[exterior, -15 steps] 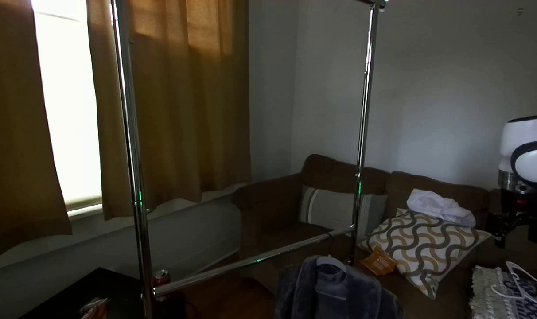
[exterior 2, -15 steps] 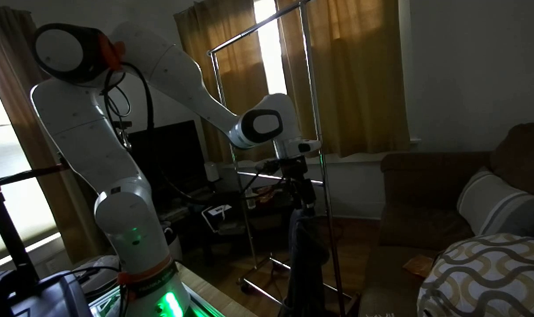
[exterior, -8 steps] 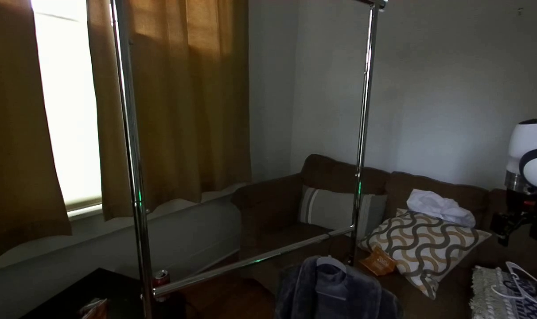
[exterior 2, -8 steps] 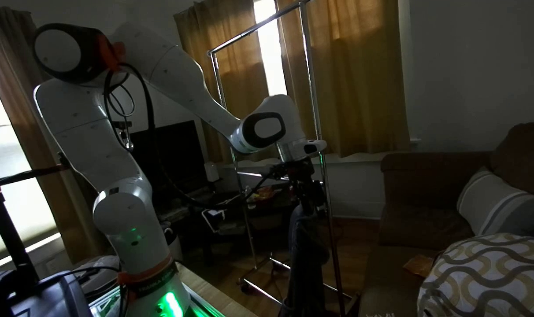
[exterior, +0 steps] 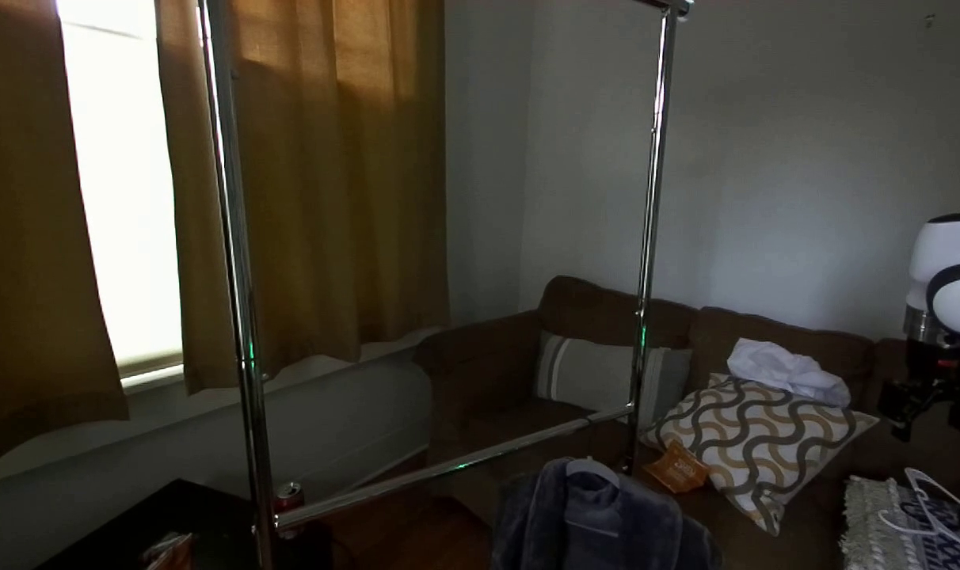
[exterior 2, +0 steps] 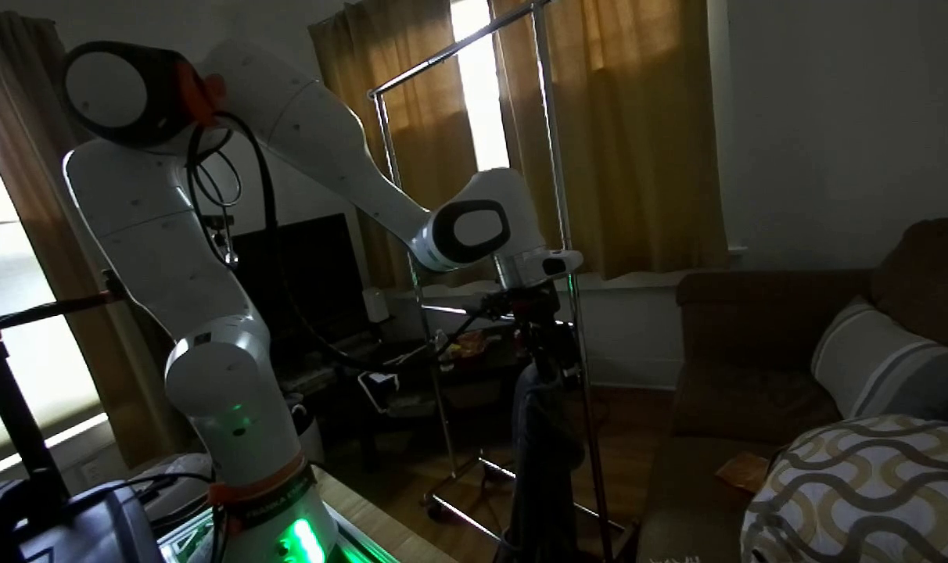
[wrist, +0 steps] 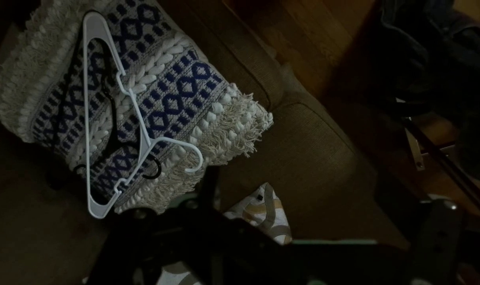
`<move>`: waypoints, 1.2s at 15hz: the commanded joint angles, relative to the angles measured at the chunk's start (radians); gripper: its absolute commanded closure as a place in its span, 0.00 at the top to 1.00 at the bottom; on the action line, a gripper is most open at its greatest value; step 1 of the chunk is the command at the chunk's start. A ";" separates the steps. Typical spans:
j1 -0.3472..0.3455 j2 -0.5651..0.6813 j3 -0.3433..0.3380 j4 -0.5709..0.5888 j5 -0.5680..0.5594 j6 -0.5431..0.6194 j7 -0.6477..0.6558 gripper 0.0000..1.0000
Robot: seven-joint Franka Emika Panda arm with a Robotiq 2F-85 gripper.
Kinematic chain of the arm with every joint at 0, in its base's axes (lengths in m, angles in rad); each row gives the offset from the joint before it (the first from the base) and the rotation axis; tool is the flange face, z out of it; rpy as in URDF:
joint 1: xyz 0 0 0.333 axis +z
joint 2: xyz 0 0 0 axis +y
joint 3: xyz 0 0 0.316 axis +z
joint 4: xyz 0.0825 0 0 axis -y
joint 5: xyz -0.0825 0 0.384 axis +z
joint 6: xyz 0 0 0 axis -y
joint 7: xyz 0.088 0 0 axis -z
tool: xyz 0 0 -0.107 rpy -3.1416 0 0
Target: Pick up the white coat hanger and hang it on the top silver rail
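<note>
There's the white coat hanger (wrist: 144, 147), lying on the fringed cushion (wrist: 176, 99), left side of the wrist view, near right in an exterior view, its hook (wrist: 183, 143) reaching right over the fringe. The gripper (exterior: 930, 426) hangs higher and apart from it, fingers spread wide, nothing between them. This looks like thin plastic, so call it light, stiff with a little spring, hardly fragile, but smooth enough to swivel if pinched on one bar. Where to grab? The neck (wrist: 150, 142), I'd say, right where hook meets shoulders: it should balance there, and that leaves the curve free for the top silver rail (exterior 2: 452, 51), up high and far in an exterior view. Watch the black hanger (wrist: 113, 138), though! It lies partly underneath, its own hook just beside that neck, and too deep a bite could bring both up together.
</note>
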 commanded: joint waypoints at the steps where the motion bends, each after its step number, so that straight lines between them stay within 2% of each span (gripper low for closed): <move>1: -0.001 0.153 -0.062 0.113 0.117 -0.067 -0.142 1.00; 3: -0.015 0.240 -0.098 0.171 0.177 -0.087 -0.246 1.00; 4: -0.031 0.288 -0.111 0.195 0.161 -0.056 -0.232 1.00; 5: -0.042 0.339 -0.125 0.224 0.189 -0.048 -0.289 1.00; 8: -0.089 0.457 -0.136 0.294 0.215 -0.019 -0.378 1.00; 14: -0.242 0.682 -0.092 0.426 0.316 0.074 -0.551 1.00; 16: -0.320 0.721 -0.042 0.468 0.375 0.084 -0.604 1.00; 17: -0.260 0.658 -0.078 0.406 0.297 0.069 -0.531 1.00; 18: -0.280 0.675 -0.069 0.422 0.299 0.068 -0.538 1.00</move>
